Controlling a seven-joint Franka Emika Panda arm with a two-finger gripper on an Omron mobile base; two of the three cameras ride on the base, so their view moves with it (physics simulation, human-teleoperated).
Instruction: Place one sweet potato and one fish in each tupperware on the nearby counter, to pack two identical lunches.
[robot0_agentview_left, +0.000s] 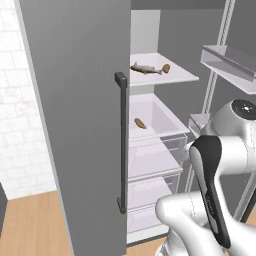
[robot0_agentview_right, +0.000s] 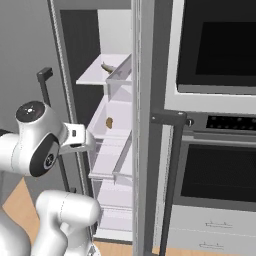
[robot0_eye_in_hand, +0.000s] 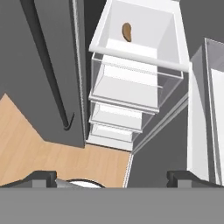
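The fridge stands open in front of me. A grey fish (robot0_agentview_left: 145, 68) (robot0_agentview_right: 106, 67) lies on the upper white shelf (robot0_agentview_left: 175, 76), with a sweet potato (robot0_agentview_left: 166, 68) just to its right. A second sweet potato (robot0_agentview_left: 140, 123) (robot0_agentview_right: 109, 121) (robot0_eye_in_hand: 127, 31) rests alone in the white bin one level down. My gripper (robot0_eye_in_hand: 116, 179) is open with nothing between its fingers, held outside the fridge well short of that bin. Both tupperware and the counter are out of view.
The grey left fridge door with its dark handle (robot0_agentview_left: 120, 142) stands close on the left. The right door carries clear bins (robot0_agentview_left: 227, 60). Clear drawers (robot0_eye_in_hand: 127, 83) stack below the bin. A black oven (robot0_agentview_right: 220, 45) is on the right, and wooden floor (robot0_eye_in_hand: 35, 144) lies below.
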